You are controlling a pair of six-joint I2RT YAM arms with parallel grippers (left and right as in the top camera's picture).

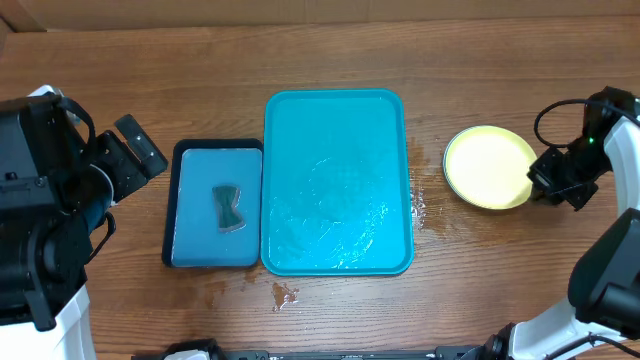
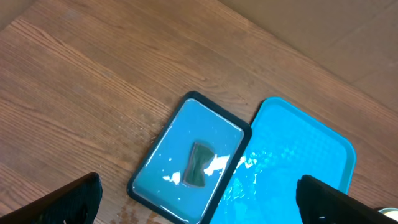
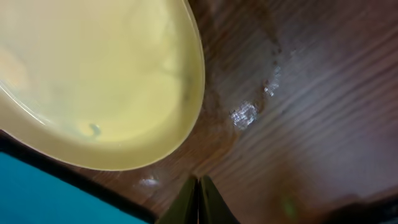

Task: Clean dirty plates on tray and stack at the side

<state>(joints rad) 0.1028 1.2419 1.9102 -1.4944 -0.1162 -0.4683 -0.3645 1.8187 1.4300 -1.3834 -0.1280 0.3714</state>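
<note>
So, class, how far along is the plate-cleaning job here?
Done: the teal tray holds no plates, only water, and a lime-green plate sits on the table to its right. In hand: nothing; the right jaws are shut beside that plate, the left jaws open. Left: I cannot tell whether other plates lie under it.

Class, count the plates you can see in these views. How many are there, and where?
1. A lime-green plate sits on the table to the right of the large teal tray, not on it. Others might lie hidden beneath it.
</note>
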